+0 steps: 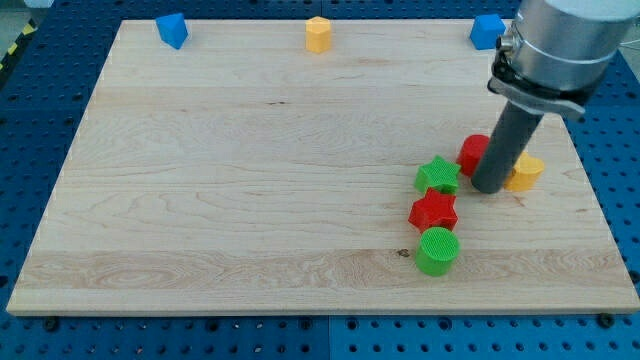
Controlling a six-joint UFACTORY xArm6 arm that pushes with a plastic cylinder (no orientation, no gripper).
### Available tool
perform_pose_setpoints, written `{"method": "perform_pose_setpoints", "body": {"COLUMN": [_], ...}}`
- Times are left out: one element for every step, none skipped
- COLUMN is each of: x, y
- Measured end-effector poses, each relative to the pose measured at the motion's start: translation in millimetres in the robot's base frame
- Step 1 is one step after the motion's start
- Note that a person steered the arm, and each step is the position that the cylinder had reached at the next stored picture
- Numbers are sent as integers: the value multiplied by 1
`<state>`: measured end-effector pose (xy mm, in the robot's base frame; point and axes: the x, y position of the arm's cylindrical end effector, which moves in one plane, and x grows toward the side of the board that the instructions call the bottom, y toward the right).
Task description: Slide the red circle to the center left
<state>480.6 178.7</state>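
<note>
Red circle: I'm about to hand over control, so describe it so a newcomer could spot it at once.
Start at the wooden board and go to the cluster of blocks in the right half. The red circle is at the cluster's top, partly hidden behind the dark rod, with my tip just to its lower right. Unlike the red star lower down, it is round-edged and sits between the green star and the yellow block.

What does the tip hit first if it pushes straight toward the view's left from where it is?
Probably the red circle: my tip sits right beside it on its right, the yellow block behind. The green star lies just left and could catch too; depth is unclear.
</note>
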Motion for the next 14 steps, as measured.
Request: {"method": "perform_pose_setpoints", "body": {"x": [-30, -52, -89, -84, -61, -60, -47, -27, -26, -27, -50, -76, -76, -76], "y": [1, 31, 48, 19, -22, -46, -60, -79, -113, -153, -170, -176, -205, -248]}}
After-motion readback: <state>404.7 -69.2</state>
